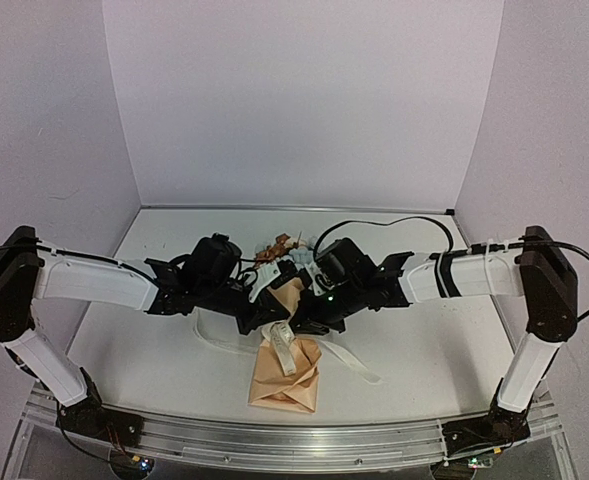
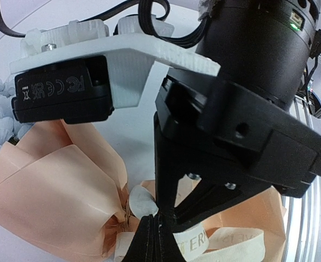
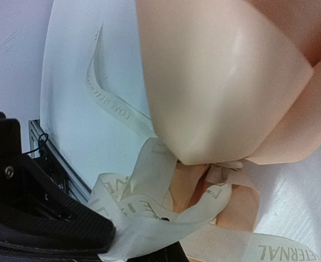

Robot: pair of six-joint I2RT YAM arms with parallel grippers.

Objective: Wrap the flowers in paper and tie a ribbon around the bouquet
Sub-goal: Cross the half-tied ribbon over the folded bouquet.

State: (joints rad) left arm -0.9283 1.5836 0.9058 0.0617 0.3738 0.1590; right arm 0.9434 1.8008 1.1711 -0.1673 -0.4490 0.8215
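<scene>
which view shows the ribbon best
Right wrist: the ribbon fills the lower frame, bunched at the paper's pinched neck, lettering legible. Left wrist shows only a loop and a printed strip; top shows just small pale strips.

At frame centre the bouquet (image 1: 286, 375) lies on the table (image 1: 154, 350), flowers (image 1: 279, 247) at its upper end; the ribbon (image 1: 352, 363) trails from its middle toward the lower right
</scene>
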